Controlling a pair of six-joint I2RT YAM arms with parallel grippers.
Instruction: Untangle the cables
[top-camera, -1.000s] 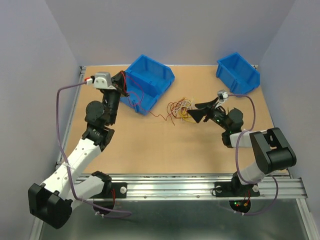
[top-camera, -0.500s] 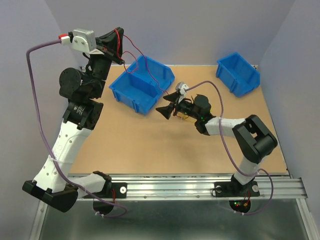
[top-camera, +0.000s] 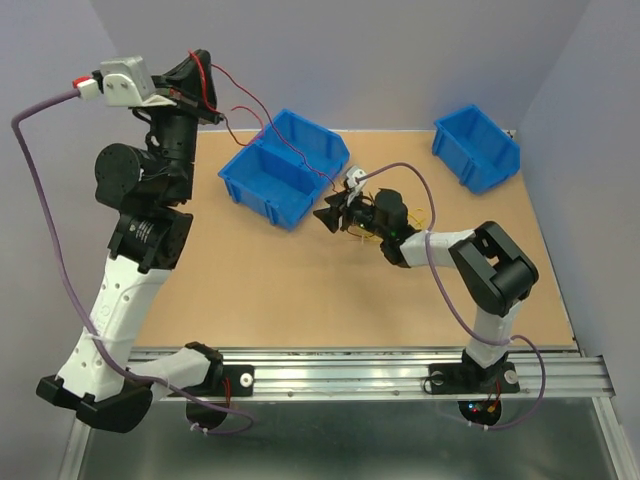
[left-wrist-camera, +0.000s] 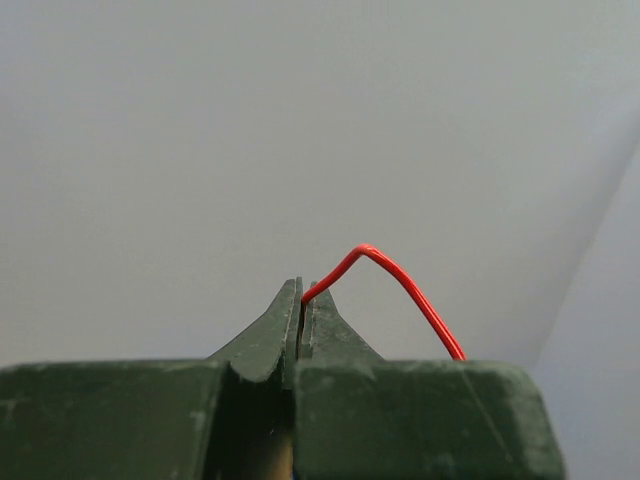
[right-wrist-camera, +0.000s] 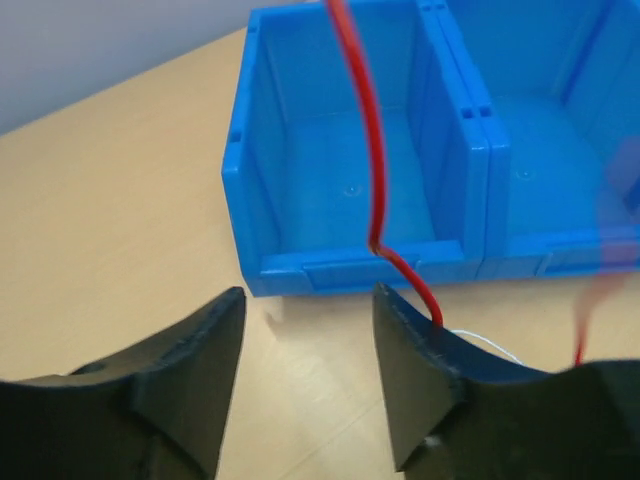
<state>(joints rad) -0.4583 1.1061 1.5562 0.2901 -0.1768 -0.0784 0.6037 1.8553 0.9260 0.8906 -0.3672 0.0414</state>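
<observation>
My left gripper (top-camera: 205, 100) is raised high at the back left and shut on one red cable (top-camera: 285, 145). That cable runs down over the blue double bin (top-camera: 262, 185) toward my right gripper (top-camera: 325, 215). In the left wrist view the red cable (left-wrist-camera: 400, 282) arcs out from between the closed fingertips of my left gripper (left-wrist-camera: 302, 292). The other cables (top-camera: 372, 234), red and yellow, lie bunched under my right wrist, mostly hidden. My right gripper (right-wrist-camera: 310, 305) stands open low over the table with nothing between its fingers. The red cable (right-wrist-camera: 366, 150) passes behind its right finger (right-wrist-camera: 420, 380).
The blue double bin (right-wrist-camera: 300, 270) stands just ahead of the right gripper. A thin white wire (right-wrist-camera: 490, 344) lies by the right finger. A second blue bin (top-camera: 478, 148) sits at the back right. Purple cords run along both arms.
My left arm has risen and swung left with the red cable, drawing it out over the bin. My right gripper has moved left past the bundle toward the bin, and its jaws have narrowed.
</observation>
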